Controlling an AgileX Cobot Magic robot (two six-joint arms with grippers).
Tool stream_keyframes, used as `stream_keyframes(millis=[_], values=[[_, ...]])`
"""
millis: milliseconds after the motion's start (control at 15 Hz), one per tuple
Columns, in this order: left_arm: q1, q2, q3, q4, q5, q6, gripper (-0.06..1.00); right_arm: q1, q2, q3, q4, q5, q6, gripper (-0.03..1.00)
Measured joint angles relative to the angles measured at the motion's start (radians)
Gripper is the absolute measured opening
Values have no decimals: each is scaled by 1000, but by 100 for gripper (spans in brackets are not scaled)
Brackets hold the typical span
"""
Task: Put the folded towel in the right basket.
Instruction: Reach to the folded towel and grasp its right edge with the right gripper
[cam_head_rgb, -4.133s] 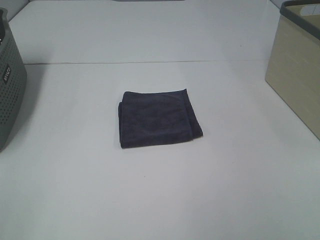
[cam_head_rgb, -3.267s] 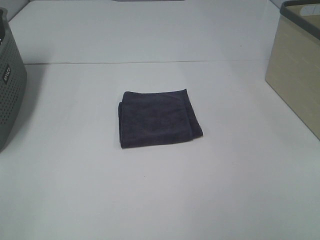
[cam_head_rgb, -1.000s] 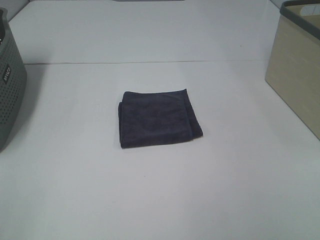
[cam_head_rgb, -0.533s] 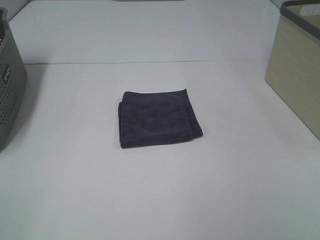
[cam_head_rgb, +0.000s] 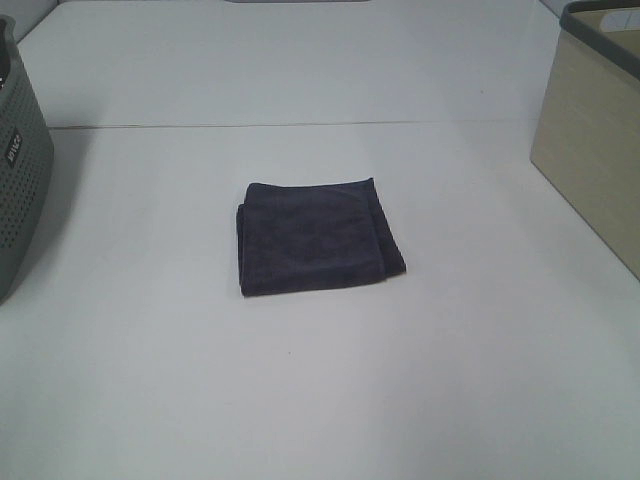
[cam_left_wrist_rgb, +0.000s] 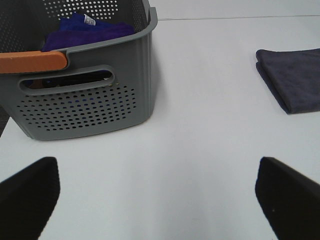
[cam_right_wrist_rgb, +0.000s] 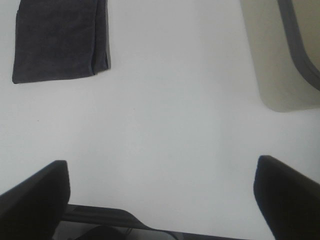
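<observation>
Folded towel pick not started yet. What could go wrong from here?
1. The dark grey folded towel lies flat on the white table in layers; the open right fingers may pinch only the top layer and unfold it.
2. The beige right basket with the grey rim has tall walls; a low carry could snag the towel there.
3. The grey perforated left basket already holds blue cloth; wrong-basket drop.

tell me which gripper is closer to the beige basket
Right. The right gripper sits open near the beige basket, which shows close in its wrist view. The left gripper is across the table by the grey basket, with the folded towel between.
</observation>
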Motion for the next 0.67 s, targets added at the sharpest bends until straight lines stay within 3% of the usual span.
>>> stream_keyframes(millis=[200,400,467,667], values=[[0,0,0,0,0,0,99,0,210,-85,126,-11,-65,95],[0,0,0,0,0,0,99,83,480,-171,238,-156,-83,93],[0,0,0,0,0,0,99,137,674,-277,319,-196,-133,93],[0,0,0,0,0,0,99,149,898,-420,423,-187,-208,93]])
